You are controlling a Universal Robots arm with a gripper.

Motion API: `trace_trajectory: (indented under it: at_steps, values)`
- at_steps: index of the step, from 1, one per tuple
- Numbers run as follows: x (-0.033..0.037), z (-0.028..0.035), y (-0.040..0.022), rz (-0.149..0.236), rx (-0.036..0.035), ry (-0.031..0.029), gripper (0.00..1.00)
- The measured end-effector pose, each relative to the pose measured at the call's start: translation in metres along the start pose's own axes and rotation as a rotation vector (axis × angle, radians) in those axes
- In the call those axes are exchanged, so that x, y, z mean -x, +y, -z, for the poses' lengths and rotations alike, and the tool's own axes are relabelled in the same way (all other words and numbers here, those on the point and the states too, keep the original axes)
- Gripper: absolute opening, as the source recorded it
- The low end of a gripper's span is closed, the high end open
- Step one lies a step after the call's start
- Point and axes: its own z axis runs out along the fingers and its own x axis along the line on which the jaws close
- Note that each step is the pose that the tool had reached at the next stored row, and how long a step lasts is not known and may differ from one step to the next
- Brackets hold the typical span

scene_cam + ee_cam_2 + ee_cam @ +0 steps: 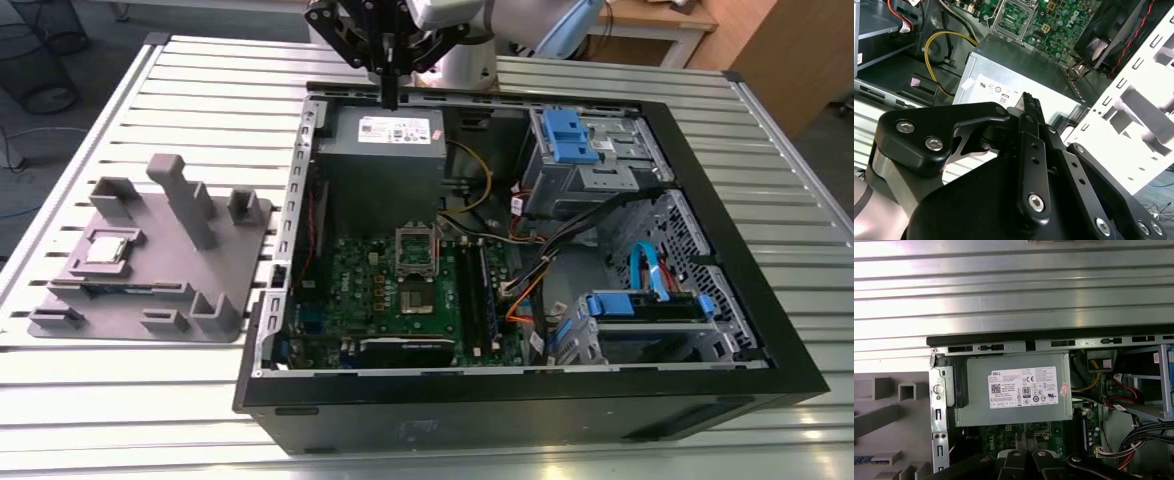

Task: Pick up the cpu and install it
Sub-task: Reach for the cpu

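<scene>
**Open desktop computer case (534, 400) on a slatted aluminium tabletop (200, 100).** The gripper (388, 97) hangs over the rear edge of the case, above the power supply (380, 150). Its two black fingers are pressed together with nothing between them (in the second wrist view the gripper (1029, 100) reads the same). The cpu (108, 250) lies flat in a recess of the grey fixture plate (240, 250), at the exterior view's left. It is outside the case and well apart from the gripper. The CPU socket (418, 298) on the green motherboard (380, 300) appears vacant, with its load frame raised.

*Likely hazards.*
- Closed fingers cannot straddle the chip, so a descent in this state would press on its lid.
- The fixture's upright posts (180, 195) stand near the cpu and could catch a linkage.
- A thin, smooth chip held by its edges may tilt or slip.
- A skewed placement could damage the socket contacts.
- Loose cables (474, 175) lie near the socket.

*Materials.*
- The cpu is flat and square, with a pale silver-grey metal top.
- The fixture is matte grey plastic with blocky ribs.
- The power supply is dull sheet steel with a white label.
- The gripper is made of black metal links with hex screws.
</scene>
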Motion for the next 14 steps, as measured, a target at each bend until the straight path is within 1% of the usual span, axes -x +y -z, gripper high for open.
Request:
trace_trajectory:
  at_steps: [14]
  values:
    - [-0.0125,0.0003,-0.0009,0.0,0.0,-0.0005,0.11]
